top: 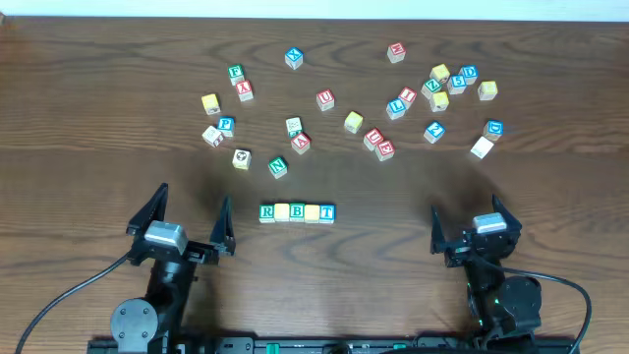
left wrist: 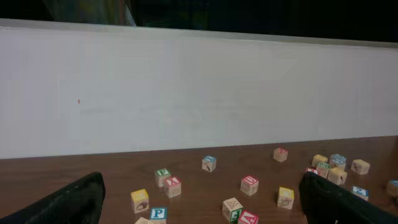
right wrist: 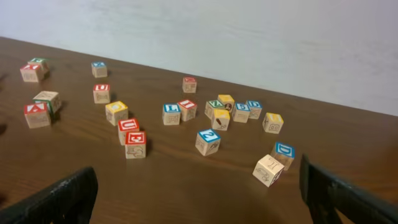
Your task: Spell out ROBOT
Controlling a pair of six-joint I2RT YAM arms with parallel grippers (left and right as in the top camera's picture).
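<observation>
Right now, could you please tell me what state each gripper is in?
Left gripper: open, holding nothing.
Right gripper: open, holding nothing.

A bare lab setup — wooden table, blank white wall behind.

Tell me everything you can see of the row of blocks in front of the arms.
The row of blocks is five small wooden cubes, flat on the table, side by side and touching in a straight line. Tops read green R, yellow with no legible letter, green B, yellow again, blue T. Nothing else touches it.
</observation>
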